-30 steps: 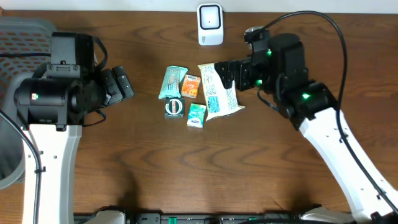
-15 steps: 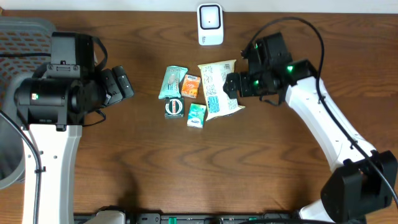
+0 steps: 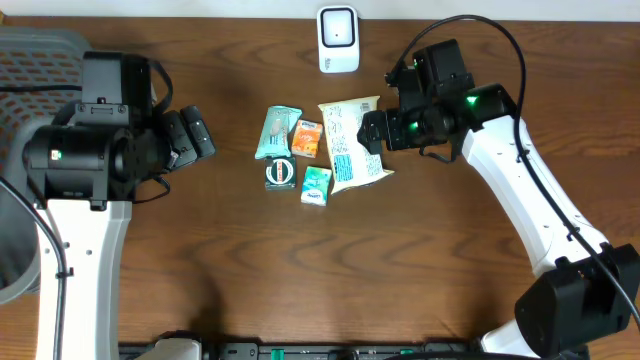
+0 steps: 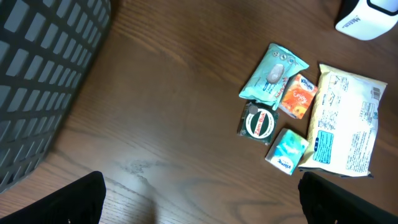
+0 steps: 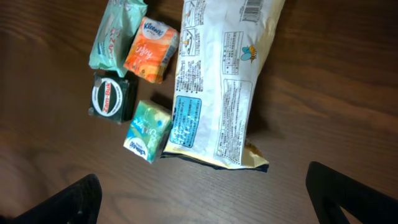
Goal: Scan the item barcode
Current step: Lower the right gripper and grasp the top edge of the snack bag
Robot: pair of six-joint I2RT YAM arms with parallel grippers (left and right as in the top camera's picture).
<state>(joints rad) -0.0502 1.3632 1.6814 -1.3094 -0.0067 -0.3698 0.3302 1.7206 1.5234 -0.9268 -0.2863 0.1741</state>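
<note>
- Sitting at the far left is a grey plastic mesh basket (image 3: 40, 50), and nothing on the table is near it.
- Just right of it, the left gripper (image 3: 203, 138) hangs over bare brown wooden table (image 3: 200, 250). Its jaws are spread wide and hold nothing, and it has not stirred in the last second.
- Then comes the cluster: a teal foil wipe packet (image 3: 277, 131), a black square box (image 3: 279, 173) below it, an orange tissue pack (image 3: 308, 138) and a green tissue pack (image 3: 316, 186).
- Touching those packs is the white and yellow snack bag (image 3: 350, 145). It lies flat, printed side up, with a barcode (image 5: 252, 9) near its top edge. I take it for the item to scan.
- Behind the bag, well apart from it, stands the white box-shaped scanner (image 3: 338, 40).
- A second ago the right gripper (image 3: 370, 133) was over the bag's upper corner. It has since drawn back to the bag's right edge, jaws apart and empty.
- The bag itself has not shifted, so I judge no grasp was made and the scan is still to come.
</note>
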